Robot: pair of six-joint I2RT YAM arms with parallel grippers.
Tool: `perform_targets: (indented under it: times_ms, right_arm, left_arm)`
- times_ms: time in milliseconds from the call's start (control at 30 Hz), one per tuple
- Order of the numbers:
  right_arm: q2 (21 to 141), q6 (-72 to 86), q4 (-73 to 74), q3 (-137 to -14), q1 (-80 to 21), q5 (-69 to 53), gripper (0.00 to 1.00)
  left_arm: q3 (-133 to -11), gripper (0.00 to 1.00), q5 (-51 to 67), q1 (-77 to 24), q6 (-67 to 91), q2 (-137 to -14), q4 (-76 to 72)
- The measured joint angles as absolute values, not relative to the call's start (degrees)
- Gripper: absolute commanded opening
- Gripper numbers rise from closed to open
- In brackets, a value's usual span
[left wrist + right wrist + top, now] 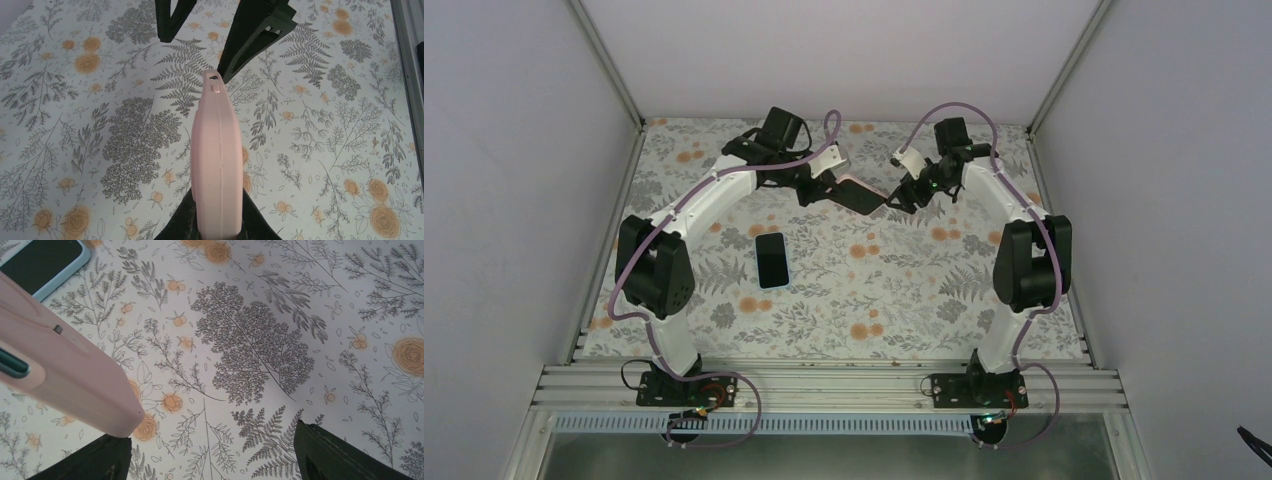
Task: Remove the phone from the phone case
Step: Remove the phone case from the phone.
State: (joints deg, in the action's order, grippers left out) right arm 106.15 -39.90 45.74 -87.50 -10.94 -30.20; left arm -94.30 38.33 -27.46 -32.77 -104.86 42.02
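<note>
The pink case (218, 165) hangs in the air over the far middle of the floral cloth (894, 290), edge-on to the left wrist camera. The left gripper (216, 222) is clamped across its near end. From above, its upward face is dark, so I judge the phone (856, 194) is seated inside, though I cannot be sure. The right gripper (207, 440) stands with its jaws wide apart at the case's free end, one finger just beside the corner — nothing is between them yet.

The risk I see is in the grip. Only one end is held, so a push or peel from the right could lever the case round in the left's fingers. It could also pop the phone loose with nothing under it but the table. A pinch that takes case and phone together would free nothing.

Nearer the bases, well apart from both grippers, a dark-screened handset (771, 258) with a pale blue rim lies flat on the cloth — it blocks nothing.
</note>
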Motion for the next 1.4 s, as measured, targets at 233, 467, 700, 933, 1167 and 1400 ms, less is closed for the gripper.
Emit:
perform_targets:
  times_ms: [233,467,700,933,1167,1400]
  right_arm:
    - [106.15,-37.69,43.29,-87.72,-11.86,-26.68,0.82]
    - [109.12,-37.91,40.60,-91.70,-11.73,-21.02,0.81]
    - [111.50,-38.11,36.80,-93.25,-9.98,-15.79,0.83]
    - [109.49,-44.82,40.84,-93.10,-9.28,-22.11,0.86]
    - [100.07,-51.51,49.17,-86.63,-9.23,-30.22,0.85]
    - [98.26,-53.12,51.37,-85.32,-9.23,-34.33,0.85]
  left_arm:
    - [-94.98,0.02,37.32,-27.38,-33.85,-104.86,42.52]
    - [-97.84,0.02,39.92,-26.81,-35.53,-105.54,46.13]
    - [-99.26,0.02,45.10,-28.01,-37.12,-105.80,52.12]
    - [-100.18,0.02,44.34,-27.81,-37.08,-106.08,52.14]
    - [-100.16,0.02,43.40,-27.81,-37.08,-106.19,51.09]
    - [-100.16,0.02,43.13,-27.81,-37.04,-106.50,50.78]
